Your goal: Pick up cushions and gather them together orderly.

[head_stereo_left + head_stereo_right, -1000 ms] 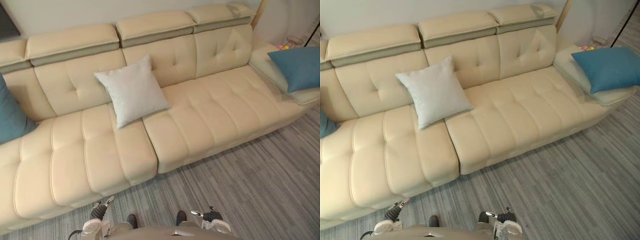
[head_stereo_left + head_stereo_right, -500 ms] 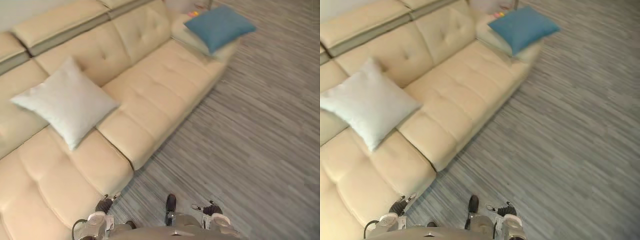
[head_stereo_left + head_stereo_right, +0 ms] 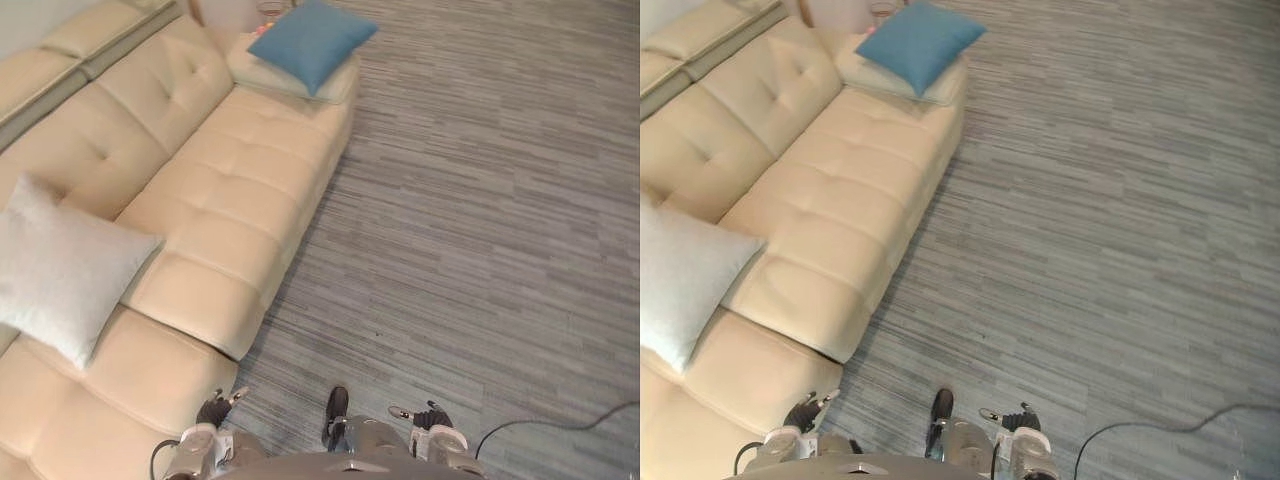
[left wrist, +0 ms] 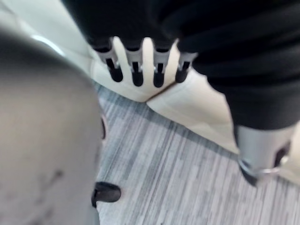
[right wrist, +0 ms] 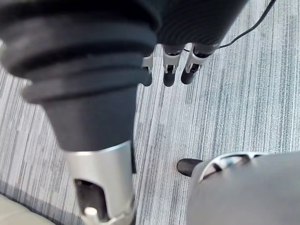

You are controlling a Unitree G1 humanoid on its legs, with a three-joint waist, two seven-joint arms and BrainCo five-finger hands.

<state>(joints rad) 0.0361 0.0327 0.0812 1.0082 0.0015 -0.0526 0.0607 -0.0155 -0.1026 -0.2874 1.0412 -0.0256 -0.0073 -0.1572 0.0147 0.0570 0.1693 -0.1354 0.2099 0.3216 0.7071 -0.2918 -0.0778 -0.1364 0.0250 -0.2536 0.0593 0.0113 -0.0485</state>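
- Progress looks nil to us: the pale cushion (image 3: 60,265) leans against the back of the sofa (image 3: 220,200) near us. The blue cushion (image 3: 312,40) lies on the sofa's far end, well apart from it.
- Neither cushion is held. Our left hand (image 4: 137,70) hangs by the sofa's front edge, fingers loosely straight and empty. Our right hand (image 5: 168,75) hangs over the carpet (image 3: 480,200), fingers relaxed and also empty.
- What remains, we judge: reach one cushion, lift it, and set it neatly beside the other.
- Compared with half a second ago, the whole view has swung, so both cushions sit further left in it. We read that as our whole body turning, since the cushions keep their places on the sofa. Both hands stay low.
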